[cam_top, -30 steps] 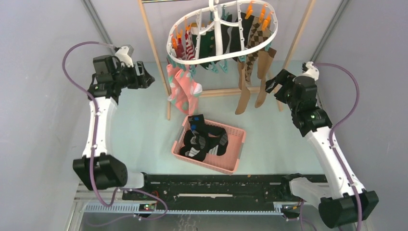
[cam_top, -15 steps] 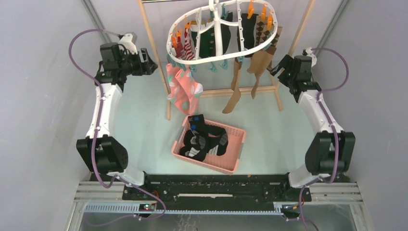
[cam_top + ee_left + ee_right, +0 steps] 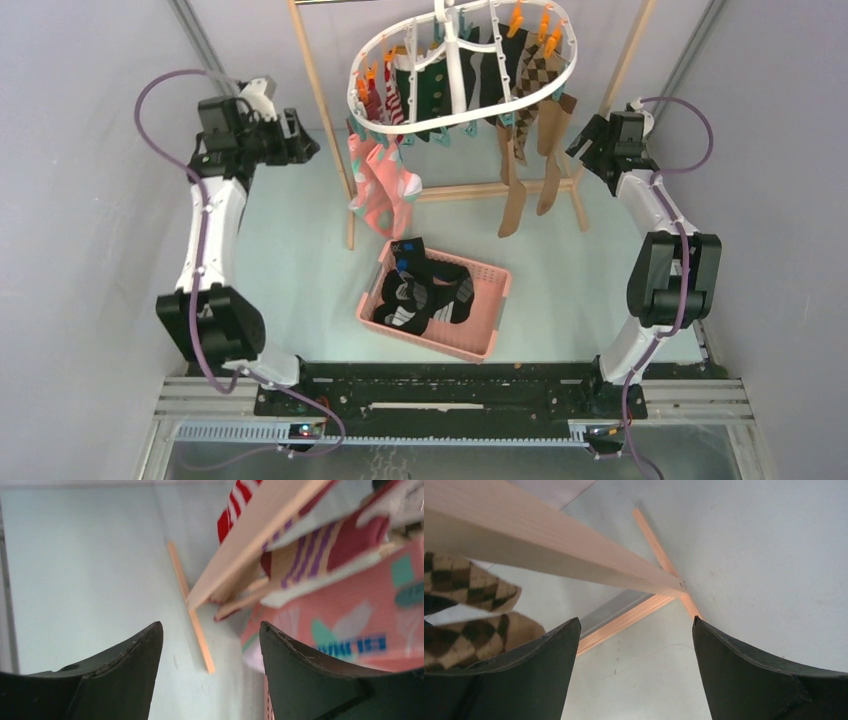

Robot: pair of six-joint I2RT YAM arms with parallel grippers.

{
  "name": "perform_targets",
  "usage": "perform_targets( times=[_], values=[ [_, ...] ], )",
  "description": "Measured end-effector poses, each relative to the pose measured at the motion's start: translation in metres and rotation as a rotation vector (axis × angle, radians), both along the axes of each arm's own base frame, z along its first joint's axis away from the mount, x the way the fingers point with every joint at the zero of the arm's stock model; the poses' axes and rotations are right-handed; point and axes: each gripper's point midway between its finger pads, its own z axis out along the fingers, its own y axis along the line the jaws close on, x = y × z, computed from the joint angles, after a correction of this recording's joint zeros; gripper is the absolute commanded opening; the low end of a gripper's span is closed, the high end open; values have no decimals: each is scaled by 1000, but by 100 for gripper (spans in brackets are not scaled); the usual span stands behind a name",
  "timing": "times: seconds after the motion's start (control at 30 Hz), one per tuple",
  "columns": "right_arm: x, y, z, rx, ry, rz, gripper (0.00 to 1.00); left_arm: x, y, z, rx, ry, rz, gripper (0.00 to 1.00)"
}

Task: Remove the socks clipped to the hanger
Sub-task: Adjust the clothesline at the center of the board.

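So over on the left, the left gripper (image 3: 303, 143) hangs up at about hanger height, just outside the left post of the wooden rack (image 3: 316, 100). Its jaws are spread apart with nothing between them. In its wrist view the post cuts across diagonally, and right past it you can see a red-and-white striped sock (image 3: 234, 511), a purple-striped sock (image 3: 300, 560) and the pink socks (image 3: 350, 615) close by one finger. I can't tell if it's actually touching them.

The hanger (image 3: 450, 122), the big white oval ring, dangles from the top of the rack. The pink socks hang lowest at its left end, with red-striped ones and dark green socks (image 3: 432, 95) clipped behind the rim toward the middle.

Below that, on the table (image 3: 290, 260), sits a pink basket (image 3: 495, 310) with a few black socks (image 3: 425, 290) piled in it.

On the hanger's right end are argyle socks (image 3: 528, 85) and two long tan-brown socks (image 3: 513, 195) dangling down.

The right gripper (image 3: 580, 150) sits just beside the right post, near those tan ones but not on them. Its jaws are wide apart too, nothing held. Its wrist camera shows the post and argyle toes (image 3: 469, 587) off to one side.
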Motion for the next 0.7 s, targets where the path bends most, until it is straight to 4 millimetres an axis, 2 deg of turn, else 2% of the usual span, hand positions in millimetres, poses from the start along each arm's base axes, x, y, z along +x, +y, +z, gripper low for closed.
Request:
perform_targets(
  times=[0.1, 0.17, 0.23, 0.3, 0.43, 0.53, 0.7],
  values=[
    [3, -6, 2, -11, -15, -4, 91, -35, 13, -7, 5, 25, 2, 77],
    [6, -8, 0, -17, -21, -1, 90, -51, 18, -9, 11, 25, 5, 77],
    [9, -8, -3, -20, -21, 3, 89, -61, 12, -10, 15, 19, -17, 77],
    [11, -7, -8, -19, -17, 9, 88, -63, 2, -10, 13, 18, -47, 77],
    [16, -4, -18, -12, -9, 28, 86, -50, -22, -23, 8, 44, -105, 76],
    [24, -2, -22, -16, -6, 49, 85, -26, -32, -34, -2, 76, -107, 74],
    [40, 5, -22, -22, -19, 90, 81, 21, -24, -41, 14, 82, -14, 72]
  ],
)
